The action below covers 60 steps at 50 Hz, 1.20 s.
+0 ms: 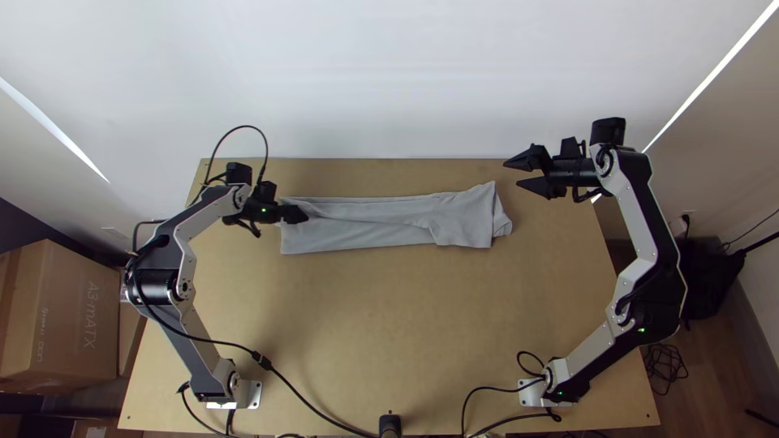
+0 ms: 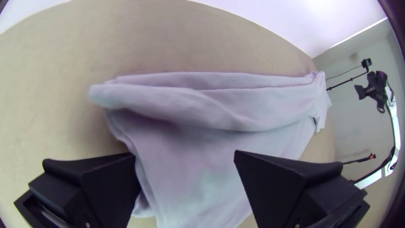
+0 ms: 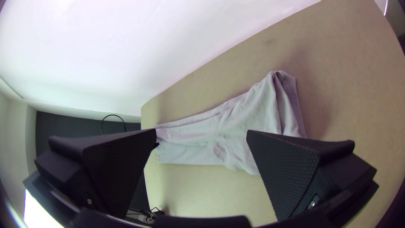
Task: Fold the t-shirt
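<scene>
Lying narrow: t-shirt (image 1: 365,234) | left gripper (image 1: 302,214): jaws apart, seemingly over it | right gripper (image 1: 511,173): jaws apart, near it

Two lines of print (image 1: 92,313), one larger, mark the cardboard box (image 1: 61,280) at the top view's left.

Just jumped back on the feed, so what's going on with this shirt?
Two robot arms are at the t-shirt-folding job, and neither is gripping cloth at this moment. The grey t-shirt lies across the wooden table as a long, narrow folded strip, with looser, uneven folds at the end nearer the right arm. The left hand is open at the strip's other end; the right hand is open just off the uneven end.
</scene>
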{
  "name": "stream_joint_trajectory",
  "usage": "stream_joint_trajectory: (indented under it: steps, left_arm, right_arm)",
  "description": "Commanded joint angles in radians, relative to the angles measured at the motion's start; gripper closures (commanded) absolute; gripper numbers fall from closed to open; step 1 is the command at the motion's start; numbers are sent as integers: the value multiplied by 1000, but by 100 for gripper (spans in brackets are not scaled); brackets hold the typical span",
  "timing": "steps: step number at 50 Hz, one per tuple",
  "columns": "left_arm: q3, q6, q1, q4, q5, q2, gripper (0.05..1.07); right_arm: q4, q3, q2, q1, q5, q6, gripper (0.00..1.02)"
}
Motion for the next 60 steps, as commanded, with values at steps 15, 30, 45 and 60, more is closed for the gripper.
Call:
stream_joint_trajectory:
  steps: [15, 30, 45, 60]
  left_arm:
    - [-120, -43, 46, 30, -70, -94, 104]
    - [-183, 207, 415, -151, -14, -284, 104]
    - [-80, 372, 564, -470, 68, -467, 104]
    - [86, 79, 156, -494, 92, -513, 104]
  right_arm:
    - [6, -85, -101, -23, -12, 22, 4]
    - [35, -176, -156, -51, -12, 13, 4]
    - [65, -277, -227, -57, -12, 12, 4]
    - [68, -344, -304, -40, -12, 19, 4]
